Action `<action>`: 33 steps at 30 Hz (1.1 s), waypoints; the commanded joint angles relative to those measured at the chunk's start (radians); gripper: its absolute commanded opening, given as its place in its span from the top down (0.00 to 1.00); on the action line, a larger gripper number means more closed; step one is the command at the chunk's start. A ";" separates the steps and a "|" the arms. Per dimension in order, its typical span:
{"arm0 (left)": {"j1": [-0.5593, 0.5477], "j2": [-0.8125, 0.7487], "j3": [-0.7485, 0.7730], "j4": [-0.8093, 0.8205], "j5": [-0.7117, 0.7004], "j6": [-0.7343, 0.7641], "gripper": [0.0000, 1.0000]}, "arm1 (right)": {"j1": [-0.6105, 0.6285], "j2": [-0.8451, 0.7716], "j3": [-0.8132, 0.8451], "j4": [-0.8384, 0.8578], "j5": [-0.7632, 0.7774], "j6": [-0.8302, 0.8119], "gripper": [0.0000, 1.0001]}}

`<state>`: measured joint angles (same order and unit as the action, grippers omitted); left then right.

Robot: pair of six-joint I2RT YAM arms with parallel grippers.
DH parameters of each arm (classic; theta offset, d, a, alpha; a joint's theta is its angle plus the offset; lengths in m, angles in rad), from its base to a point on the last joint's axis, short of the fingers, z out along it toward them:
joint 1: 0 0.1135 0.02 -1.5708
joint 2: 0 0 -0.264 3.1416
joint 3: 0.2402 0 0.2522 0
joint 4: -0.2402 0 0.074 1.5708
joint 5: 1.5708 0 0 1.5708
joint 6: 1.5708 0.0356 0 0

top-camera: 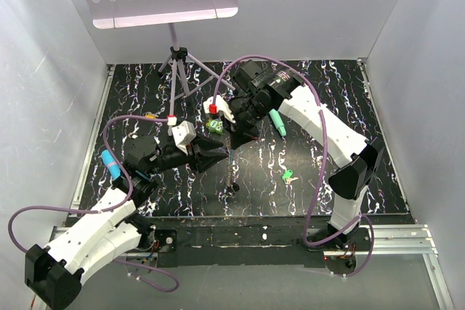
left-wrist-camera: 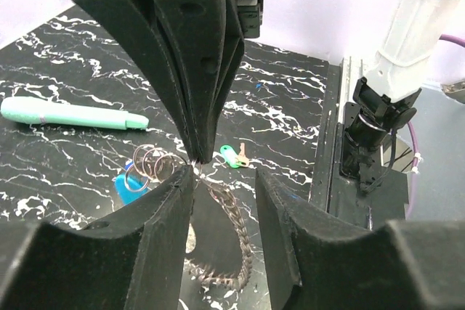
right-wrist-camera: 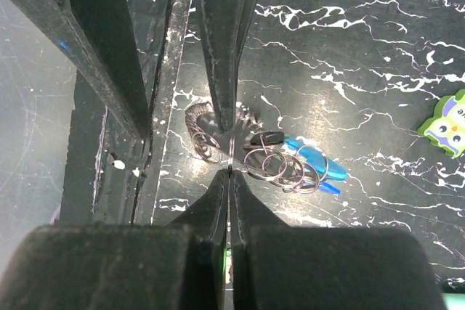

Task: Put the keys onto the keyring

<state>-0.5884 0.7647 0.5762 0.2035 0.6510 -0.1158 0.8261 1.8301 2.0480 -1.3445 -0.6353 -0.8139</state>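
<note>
The keyring is a grey chain (top-camera: 231, 168) with steel rings (right-wrist-camera: 272, 165) and a blue clasp (right-wrist-camera: 317, 165). My right gripper (right-wrist-camera: 229, 172) is shut on one of its rings and holds it above the table, the chain (left-wrist-camera: 245, 237) hanging down. My left gripper (left-wrist-camera: 225, 183) is right beside it, jaws apart on either side of the hanging chain, its left fingertip close to the pinched ring. The keys (top-camera: 288, 176), light green and brass-coloured, lie on the table to the right of the chain; the left wrist view shows the keys (left-wrist-camera: 233, 155) beyond the jaws.
A teal pen-like stick (top-camera: 277, 123) lies right of the grippers. A green owl-faced piece (top-camera: 215, 126) lies just behind them, also at the right wrist view's edge (right-wrist-camera: 446, 124). A tripod (top-camera: 178, 63) stands at the back. The table's near edge rail (top-camera: 240, 236) runs along the front.
</note>
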 commanded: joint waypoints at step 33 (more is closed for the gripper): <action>-0.002 0.084 0.021 -0.006 0.030 0.103 0.80 | 0.004 -0.015 0.055 -0.225 -0.098 -0.018 0.99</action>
<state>-0.5884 0.8486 0.5697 0.2146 0.6693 -0.0341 0.8261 1.8336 2.0575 -1.3544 -0.6830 -0.8192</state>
